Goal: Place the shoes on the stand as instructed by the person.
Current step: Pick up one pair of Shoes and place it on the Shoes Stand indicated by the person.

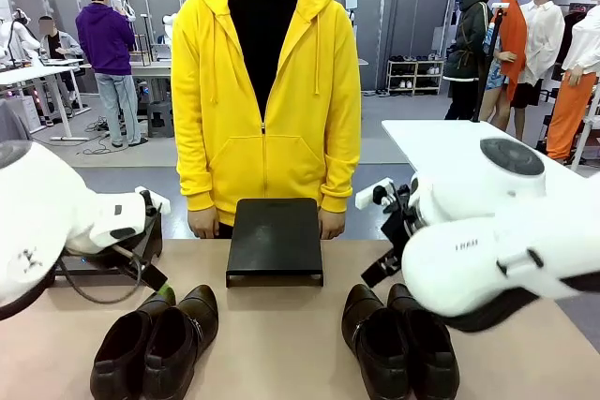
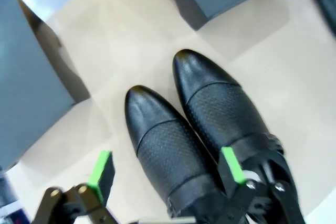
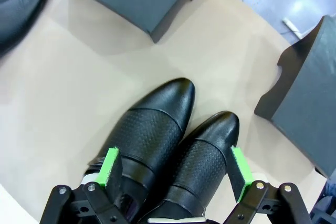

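Two pairs of shiny black shoes stand on the tan table, toes toward the person (image 1: 265, 91) in the yellow hoodie. My left gripper (image 2: 167, 166) hovers open above the left pair (image 2: 210, 93), its green pads (image 2: 102, 167) to either side of the left-hand shoe of that pair. My right gripper (image 3: 174, 169) hangs open over the right pair (image 3: 157, 124), its pads straddling both shoes. The front view shows the left pair (image 1: 155, 339) and the right pair (image 1: 398, 339) near the front edge. The black stand (image 1: 275, 236) sits mid-table before the person, nothing on it.
The person's hands (image 1: 202, 222) rest at the far table edge beside the stand. A second dark stand (image 1: 103, 264) sits at the left behind my left arm, and another stand (image 3: 310, 103) lies to the right. Bare tabletop (image 1: 281, 325) separates the pairs.
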You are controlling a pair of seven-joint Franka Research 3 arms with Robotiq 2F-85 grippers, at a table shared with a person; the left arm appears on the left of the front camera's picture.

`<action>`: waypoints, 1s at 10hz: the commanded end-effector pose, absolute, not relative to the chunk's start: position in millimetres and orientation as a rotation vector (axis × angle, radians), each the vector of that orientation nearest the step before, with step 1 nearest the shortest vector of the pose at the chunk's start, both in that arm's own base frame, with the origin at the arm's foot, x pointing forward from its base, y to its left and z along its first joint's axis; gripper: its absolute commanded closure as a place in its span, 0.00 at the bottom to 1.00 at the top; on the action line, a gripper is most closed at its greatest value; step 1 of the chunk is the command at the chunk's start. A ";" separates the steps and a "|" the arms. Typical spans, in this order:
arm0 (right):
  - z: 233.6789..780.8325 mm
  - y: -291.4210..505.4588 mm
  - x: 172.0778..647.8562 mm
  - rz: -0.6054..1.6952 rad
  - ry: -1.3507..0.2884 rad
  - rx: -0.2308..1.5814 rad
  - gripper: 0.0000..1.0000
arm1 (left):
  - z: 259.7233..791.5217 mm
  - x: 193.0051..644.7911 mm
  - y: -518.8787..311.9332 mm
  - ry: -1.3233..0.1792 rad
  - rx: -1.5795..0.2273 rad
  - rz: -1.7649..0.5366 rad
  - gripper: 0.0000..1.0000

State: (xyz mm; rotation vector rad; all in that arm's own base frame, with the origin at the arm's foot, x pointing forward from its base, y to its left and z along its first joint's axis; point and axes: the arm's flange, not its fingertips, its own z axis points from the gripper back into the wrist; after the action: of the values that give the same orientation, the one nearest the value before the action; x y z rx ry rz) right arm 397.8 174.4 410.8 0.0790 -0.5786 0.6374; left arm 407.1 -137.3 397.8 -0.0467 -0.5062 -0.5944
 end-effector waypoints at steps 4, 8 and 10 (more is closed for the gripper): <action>510.8 110.3 393.7 0.683 -0.419 0.551 0.00 | 498.7 399.7 -70.8 -0.412 -0.529 -0.568 0.00; 516.3 -16.0 367.3 0.592 -0.417 0.998 0.00 | 529.9 351.1 31.6 -0.426 -0.948 -0.488 0.00; 499.0 -93.7 337.4 0.467 -0.517 1.114 0.00 | 517.9 312.3 101.2 -0.529 -1.084 -0.352 0.00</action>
State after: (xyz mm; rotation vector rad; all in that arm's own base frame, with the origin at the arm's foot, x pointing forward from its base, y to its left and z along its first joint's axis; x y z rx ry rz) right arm 341.5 -68.8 512.1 1.0719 -0.4706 0.5272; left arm 326.3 77.4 530.0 -1.0253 -0.4896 -0.4137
